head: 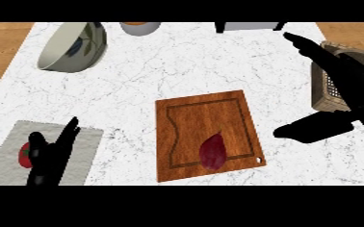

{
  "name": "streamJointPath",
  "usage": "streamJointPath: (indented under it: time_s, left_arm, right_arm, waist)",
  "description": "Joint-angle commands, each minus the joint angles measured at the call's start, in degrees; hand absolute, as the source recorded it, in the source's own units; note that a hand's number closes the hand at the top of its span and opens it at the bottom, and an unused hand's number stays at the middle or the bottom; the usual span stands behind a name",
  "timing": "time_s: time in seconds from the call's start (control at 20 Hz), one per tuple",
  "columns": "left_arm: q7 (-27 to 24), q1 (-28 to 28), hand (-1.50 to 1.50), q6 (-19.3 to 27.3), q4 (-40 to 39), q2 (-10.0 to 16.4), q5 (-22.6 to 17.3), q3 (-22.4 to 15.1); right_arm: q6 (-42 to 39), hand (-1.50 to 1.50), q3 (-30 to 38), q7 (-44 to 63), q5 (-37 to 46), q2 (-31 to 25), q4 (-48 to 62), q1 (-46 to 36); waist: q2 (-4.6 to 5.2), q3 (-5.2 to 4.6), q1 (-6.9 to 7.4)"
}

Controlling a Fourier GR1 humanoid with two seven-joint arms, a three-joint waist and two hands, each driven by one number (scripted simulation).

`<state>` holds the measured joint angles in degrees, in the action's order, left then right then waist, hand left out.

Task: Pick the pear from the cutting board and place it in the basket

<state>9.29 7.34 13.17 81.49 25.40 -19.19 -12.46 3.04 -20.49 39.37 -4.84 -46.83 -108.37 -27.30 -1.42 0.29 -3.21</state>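
— Wooden cutting board (206, 118): where's the pear (213, 151)?
— Lying near its lower edge, untouched.
— And the right hand (347, 74)?
— Well to its right, fingers and thumb spread apart over the basket (326, 101), holding nothing.

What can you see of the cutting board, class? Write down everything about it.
The cutting board is a brown, wood-grained rectangle with a groove running just inside its edges and a small hole at its near right corner. It lies flat on the white marbled counter, turned slightly askew. A dark red pear rests on its near right part. Neither the left hand nor the right hand touches it.
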Motion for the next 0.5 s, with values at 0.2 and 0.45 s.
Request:
streamJointPath:
  time_s: [0.2, 0.45]
  left_arm:
    - [2.36, 0.84, 0.00, -0.18, -1.95, -1.87, 0.31, -1.37]
    - [1.06, -0.80, 0.00, -3.36, -4.02, -1.14, 0.33, 0.64]
  right_arm:
    - [-17.41, -1.50, 9.01, 12.87, -20.37, -14.54, -11.49, 3.11]
    - [-18.20, -1.50, 14.74, 17.31, -24.07, -15.48, -16.76, 7.36]
  waist:
    - [0.88, -0.34, 0.89]
    - [1.16, -0.32, 2.05]
